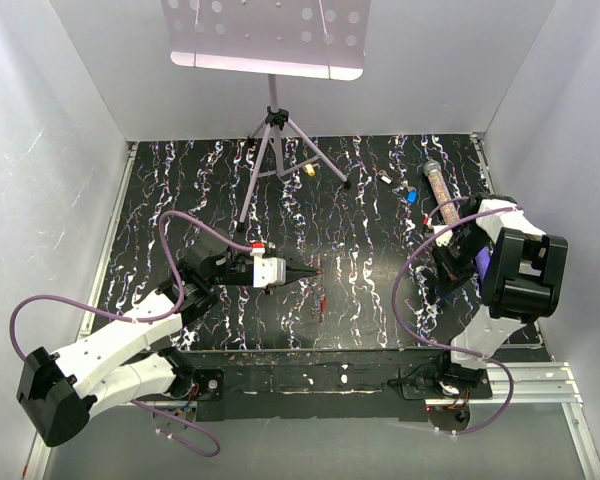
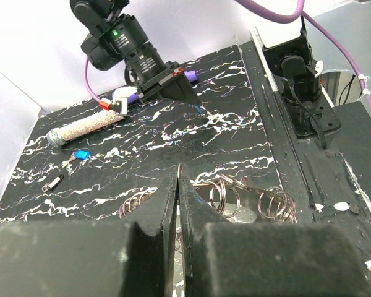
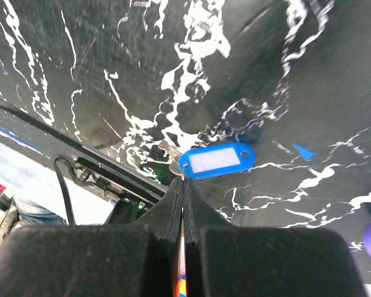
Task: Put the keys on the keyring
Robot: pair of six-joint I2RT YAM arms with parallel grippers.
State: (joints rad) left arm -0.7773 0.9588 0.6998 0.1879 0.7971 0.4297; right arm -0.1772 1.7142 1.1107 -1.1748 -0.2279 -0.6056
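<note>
The left gripper is closed on the wire keyring, the tips pressed together above the black, white-veined desk. Just past those tips hangs the keyring, thin silvery wire loops held up off the desk and spreading to either side of the fingers.

The right gripper is closed too, near the desk's right edge. A blue key tag with a white label sits right at its fingertips, its small end ring touching them; it seems to be pinched there and held off the desk, since the tag is sharp while the surface behind it is blurred.

Well apart from the keyring, toward the far right, a second blue key lies on the desk just beside a glittery tube; a yellow key lies near a foot of the music stand at the far side; a small red key hangs on the keyring held by the left gripper.
</note>
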